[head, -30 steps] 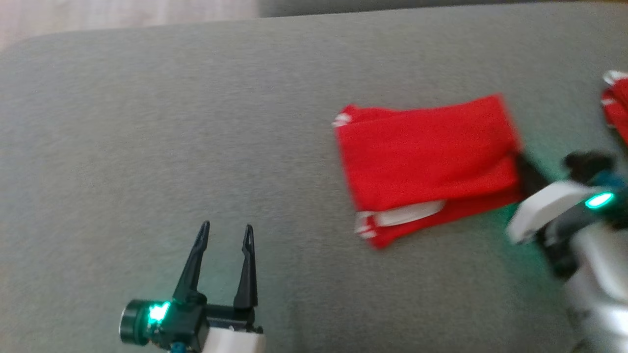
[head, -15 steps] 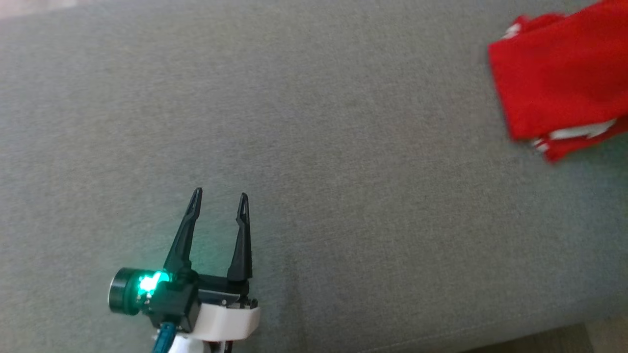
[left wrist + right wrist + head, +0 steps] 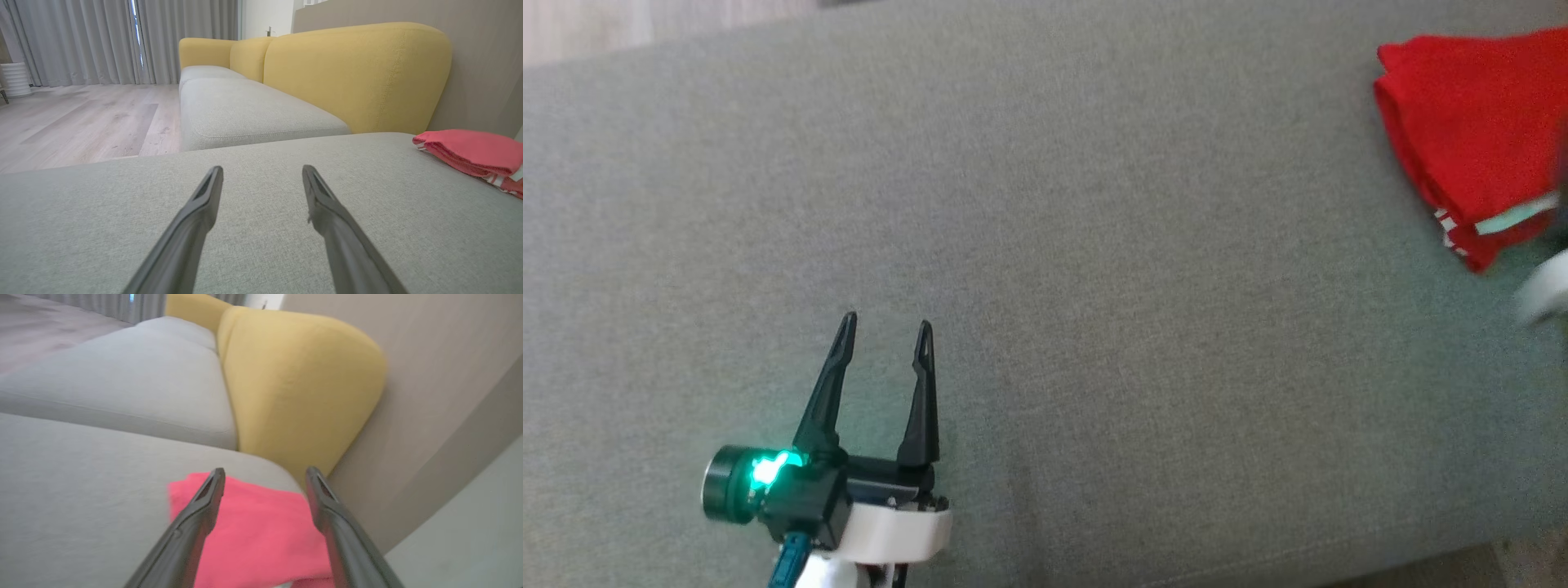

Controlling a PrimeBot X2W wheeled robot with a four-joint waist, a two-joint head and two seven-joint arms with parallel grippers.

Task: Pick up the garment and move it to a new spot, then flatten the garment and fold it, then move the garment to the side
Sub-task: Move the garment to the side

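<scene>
Head view first: I'm looking down on a grey cushion (image 3: 1094, 245), broad and flat, with a fine woven weave. The left gripper (image 3: 886, 320) is sitting at the lower left over it. Its two dark tapered fingers are standing spread with nothing between them, and a green light is glowing on the wrist. The garment (image 3: 1470, 122) is lying well apart from it, at the upper right edge. It's soft red cloth folded into a thick stacked block, with white trim peeking out at its lower corner. A pale shape (image 3: 1543, 294) is blurring past just below it; I can't tell which part of the arm that is. A strip of pale wood floor (image 3: 588, 33) is showing at the top left.

Left wrist view: the fingers are running out low over the weave, wide apart and empty. The garment is resting at the far right on the cushion, its layered edges rounded and a striped hem showing. A plump yellow backrest (image 3: 355, 73) with a stitched seam is rising behind, grey pleated curtains (image 3: 81, 41) are hanging beyond, and a beige wall (image 3: 482, 61) is standing to the right.

Right wrist view, blurred: the right gripper (image 3: 265, 471) is pointing over the garment, fingers parted wide and pinching nothing. The red cloth is lying beneath and between them on the cushion's rounded corner, beside the backrest.
</scene>
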